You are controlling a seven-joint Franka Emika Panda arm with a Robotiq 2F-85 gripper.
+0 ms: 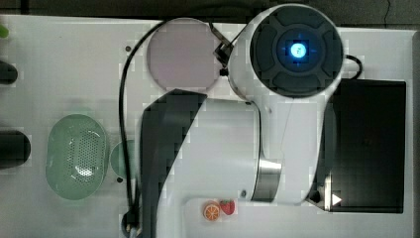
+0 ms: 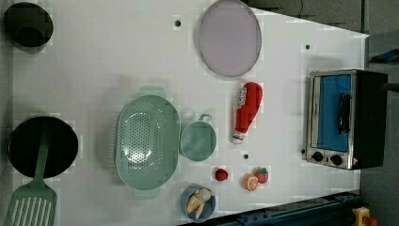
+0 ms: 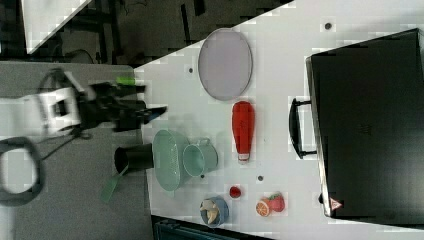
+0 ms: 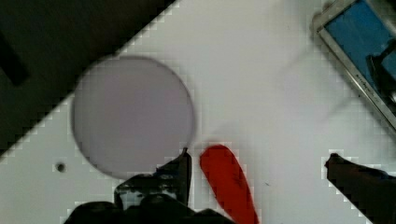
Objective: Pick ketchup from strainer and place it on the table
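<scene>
Ketchup (image 2: 247,110) already out of strainer (image 2: 147,141), lying on table (image 2: 103,61) below your gripper (image 4: 259,163). Jaws wide apart, empty. Placing looks done; you only need to back off.

Robot lab, white table (image 2: 117,61) with toy kitchenware, toaster oven (image 2: 346,117)

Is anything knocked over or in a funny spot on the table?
The ketchup lies flat on its side on the table, between the plate and the cup, not standing. The strainer holds nothing. Nothing is spilled.
</scene>
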